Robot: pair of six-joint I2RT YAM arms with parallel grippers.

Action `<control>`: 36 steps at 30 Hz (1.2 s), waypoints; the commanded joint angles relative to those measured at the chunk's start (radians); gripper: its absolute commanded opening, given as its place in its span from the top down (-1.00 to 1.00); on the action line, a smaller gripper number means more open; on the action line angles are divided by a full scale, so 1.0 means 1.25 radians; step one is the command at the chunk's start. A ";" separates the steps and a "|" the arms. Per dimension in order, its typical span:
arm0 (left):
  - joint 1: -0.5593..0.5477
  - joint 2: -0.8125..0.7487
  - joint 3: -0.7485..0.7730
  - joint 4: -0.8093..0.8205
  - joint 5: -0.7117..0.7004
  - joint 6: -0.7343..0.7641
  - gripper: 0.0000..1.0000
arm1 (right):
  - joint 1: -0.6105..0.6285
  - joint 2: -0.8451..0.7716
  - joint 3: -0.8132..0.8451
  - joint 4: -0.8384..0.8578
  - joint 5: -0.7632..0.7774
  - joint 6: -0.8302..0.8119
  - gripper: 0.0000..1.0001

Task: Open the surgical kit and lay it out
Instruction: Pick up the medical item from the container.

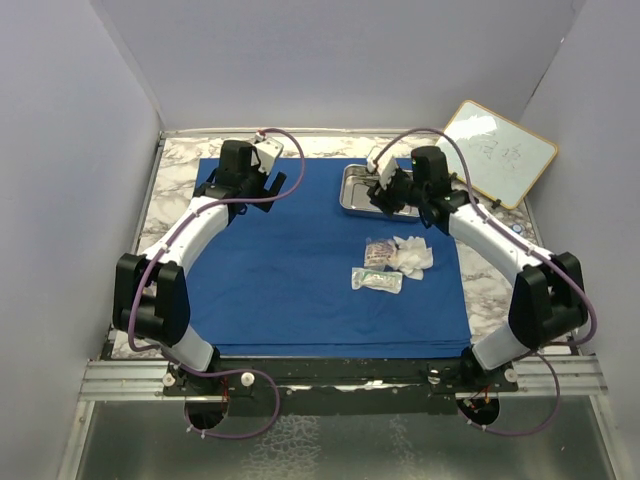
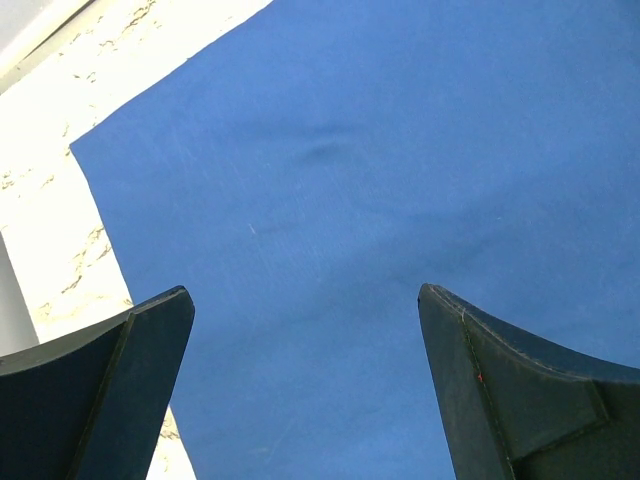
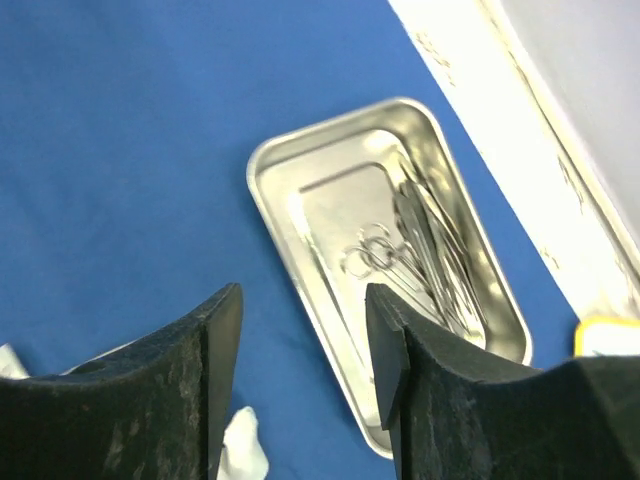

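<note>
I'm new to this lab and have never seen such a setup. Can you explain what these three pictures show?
These are two robot arms, left and right, bolted to the near edge of a table. Each ends in a two-finger gripper. The wide picture looks down from above and behind them. The other two come from a camera on each wrist, so the dark shapes at the bottom are that arm's own fingers.

A blue cloth is spread out. On it lie a steel tray of scissor-like instruments, white gauze and clear packets. A whiteboard sits far right.

The left gripper hovers open over bare cloth, and the right gripper is open above the tray. Neither holds anything.
</note>
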 commanded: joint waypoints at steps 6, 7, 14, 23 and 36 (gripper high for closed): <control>0.001 -0.016 0.028 -0.020 0.034 0.005 -0.98 | -0.081 0.164 0.186 -0.046 0.121 0.169 -0.13; 0.001 -0.013 0.027 -0.019 0.036 0.004 -0.98 | -0.087 0.185 0.205 -0.059 0.120 0.169 -0.13; 0.001 -0.011 0.002 -0.010 0.056 -0.006 -0.98 | -0.104 0.331 0.321 -0.114 0.128 0.151 -0.13; 0.001 -0.015 -0.017 -0.010 0.095 0.009 -0.98 | -0.115 0.486 0.480 -0.171 0.150 0.142 0.00; 0.001 0.002 -0.013 -0.010 0.104 0.009 -0.98 | -0.135 0.585 0.560 -0.200 0.136 0.129 0.04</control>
